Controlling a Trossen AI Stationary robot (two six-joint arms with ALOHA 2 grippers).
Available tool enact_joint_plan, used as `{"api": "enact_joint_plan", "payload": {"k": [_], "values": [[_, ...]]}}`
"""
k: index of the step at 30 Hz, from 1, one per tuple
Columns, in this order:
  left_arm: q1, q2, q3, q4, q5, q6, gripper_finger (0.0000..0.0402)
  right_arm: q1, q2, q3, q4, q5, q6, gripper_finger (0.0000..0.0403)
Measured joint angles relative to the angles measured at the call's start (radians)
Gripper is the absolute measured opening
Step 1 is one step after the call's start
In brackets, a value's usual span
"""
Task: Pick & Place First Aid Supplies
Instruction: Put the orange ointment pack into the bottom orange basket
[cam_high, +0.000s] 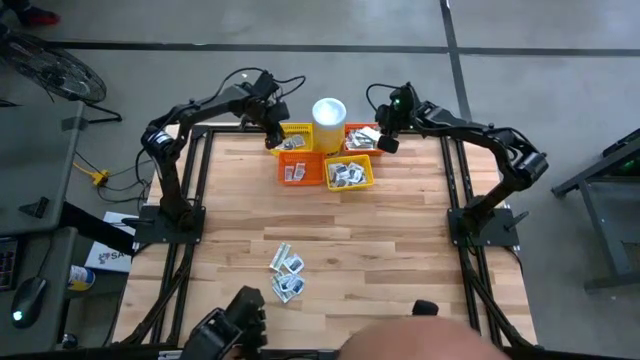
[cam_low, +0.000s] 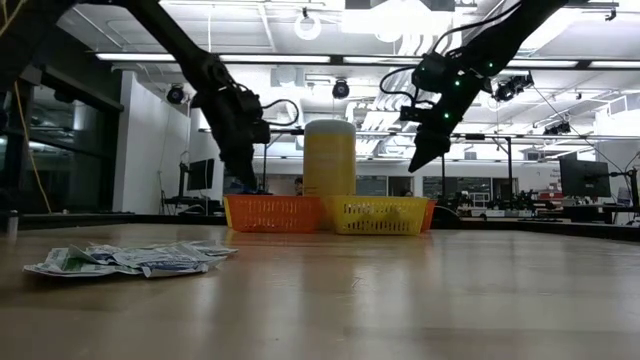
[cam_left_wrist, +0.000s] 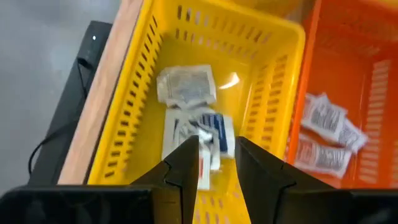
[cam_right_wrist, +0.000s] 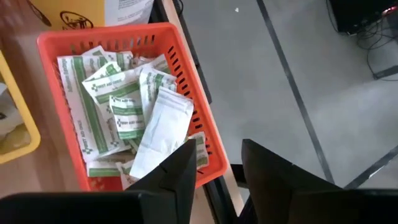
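Note:
Four small mesh baskets stand together at the table's far middle. My left gripper (cam_high: 277, 141) hangs open over the far-left yellow basket (cam_left_wrist: 134, 124), its fingers (cam_left_wrist: 186, 165) just above the white and blue-printed sachets (cam_left_wrist: 186, 87) lying flat on that basket's floor. My right gripper (cam_right_wrist: 217, 149) stands open above the far-right orange basket (cam_right_wrist: 199, 134). That basket is piled with green-and-white sachets (cam_right_wrist: 118, 102), and a plain white sachet (cam_right_wrist: 163, 124) lies slanted on top of them. More loose first aid supplies (cam_high: 287, 272) lie on the table's near middle.
A yellow canister with a white lid (cam_high: 329, 112) stands between the two far baskets. The near orange basket (cam_high: 297, 168) and near yellow basket (cam_high: 349, 172) also hold sachets. Bare wood lies between the baskets and the loose pile. Part of a person (cam_high: 430, 340) shows at the near edge.

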Motion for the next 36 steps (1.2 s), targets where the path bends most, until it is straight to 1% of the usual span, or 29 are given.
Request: {"api": "enact_joint_plan", "payload": {"k": [8,14,17,22,25,32,36], "values": [[0.006,0.018,0.001,-0.017,-0.002,0.109,0.0104,-0.002,0.000,0.000,-0.002,-0.020,0.000,0.0122],[0.007,0.032,0.000,-0.034,0.029,0.112,0.0106,-0.005,0.000,0.000,-0.003,-0.023,-0.001,0.0122],[0.007,0.032,0.000,-0.036,0.028,0.125,0.0125,-0.012,0.000,0.000,-0.002,-0.023,-0.001,0.0122],[0.004,0.032,0.000,-0.018,-0.003,0.139,0.0183,-0.028,0.000,0.000,-0.002,-0.028,-0.001,0.0122],[0.000,0.036,0.000,-0.001,-0.020,0.165,0.0206,-0.030,0.000,0.000,-0.002,-0.029,-0.001,0.0122],[-0.021,0.107,0.000,0.001,-0.112,0.161,0.0211,-0.030,0.000,0.000,0.005,-0.029,-0.001,0.0122],[-0.022,0.115,0.000,0.008,-0.125,0.160,0.0211,-0.030,0.000,0.000,0.005,-0.029,-0.001,0.0122]]}}
